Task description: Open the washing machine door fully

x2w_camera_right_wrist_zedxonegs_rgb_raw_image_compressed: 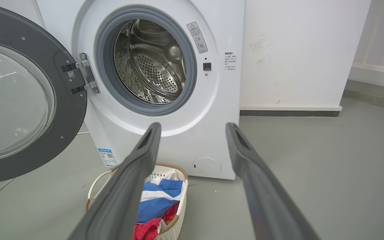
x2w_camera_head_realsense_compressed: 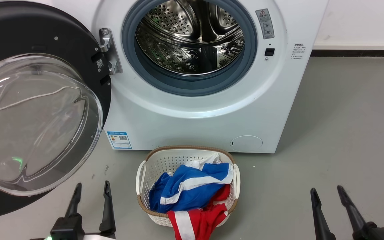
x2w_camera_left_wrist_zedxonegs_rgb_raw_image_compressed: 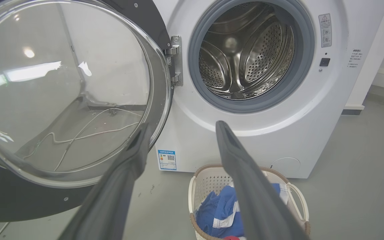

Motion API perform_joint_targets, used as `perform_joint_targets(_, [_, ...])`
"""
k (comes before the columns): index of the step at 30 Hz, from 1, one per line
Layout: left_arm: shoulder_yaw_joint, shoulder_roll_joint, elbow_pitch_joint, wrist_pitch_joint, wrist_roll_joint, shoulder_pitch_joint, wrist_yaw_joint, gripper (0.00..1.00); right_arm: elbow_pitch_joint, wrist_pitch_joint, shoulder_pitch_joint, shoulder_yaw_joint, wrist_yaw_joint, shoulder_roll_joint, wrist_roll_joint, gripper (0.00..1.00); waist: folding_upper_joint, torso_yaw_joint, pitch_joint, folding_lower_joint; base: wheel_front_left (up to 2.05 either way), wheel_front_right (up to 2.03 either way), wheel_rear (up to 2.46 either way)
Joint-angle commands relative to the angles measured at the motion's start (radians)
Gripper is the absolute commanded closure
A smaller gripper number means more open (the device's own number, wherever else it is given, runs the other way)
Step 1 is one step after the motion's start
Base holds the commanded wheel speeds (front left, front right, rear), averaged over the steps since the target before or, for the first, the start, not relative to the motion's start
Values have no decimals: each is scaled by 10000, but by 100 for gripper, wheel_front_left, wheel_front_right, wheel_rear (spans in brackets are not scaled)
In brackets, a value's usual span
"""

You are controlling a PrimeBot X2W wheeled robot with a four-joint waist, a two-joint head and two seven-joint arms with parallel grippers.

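Left gripper (x2w_camera_head_realsense_compressed: 92, 184): spread and empty, low on the left of the head view, fingers aimed up at the door's lower rim, near it but not touching.
Right gripper (x2w_camera_head_realsense_compressed: 326, 189): also spread and empty, low on the right over bare floor (x2w_camera_head_realsense_compressed: 345, 133), well apart from the door.
Washing machine (x2w_camera_head_realsense_compressed: 192, 113): straight ahead, drum opening (x2w_camera_head_realsense_compressed: 192, 36) uncovered.
Washing machine door (x2w_camera_head_realsense_compressed: 35, 116): stands out to the left, glass bowl (x2w_camera_left_wrist_zedxonegs_rgb_raw_image_compressed: 62, 93) facing the robot, black rim running off the head view's left edge.
Laundry basket (x2w_camera_head_realsense_compressed: 165, 160): on the floor between the grippers, holding blue, white and red cloth (x2w_camera_head_realsense_compressed: 188, 190), right of the door.
Hinge (x2w_camera_head_realsense_compressed: 107, 50): between door and grey ring (x2w_camera_head_realsense_compressed: 128, 60).
Deciding relation: door up and left of the left gripper; upright hinge axis; remaining swing, if any, leftward and back.
Nearer arm: left, by far.
Progress: judged nearly or fully done.
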Motion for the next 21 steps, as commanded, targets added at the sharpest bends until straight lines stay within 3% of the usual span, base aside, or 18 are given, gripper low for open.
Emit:
perform_joint_targets(1, [1,-2,58,4,-9,-2,-8,100,43,2,-1,7,0,-2,7,100,0,0,-2,0,0,0,0])
perform_joint_targets(5, [-16,-29,466,98,-106,39,-30,100,381,24,25,37,0,-1,97,100,0,-3,-2,0,0,0,0])
perform_joint_targets(21, [185,-25,747,837,-3154,-447,-342,100,868,562,-659,64,0,-198,3288,100,0,-31,20,0,0,0,0])
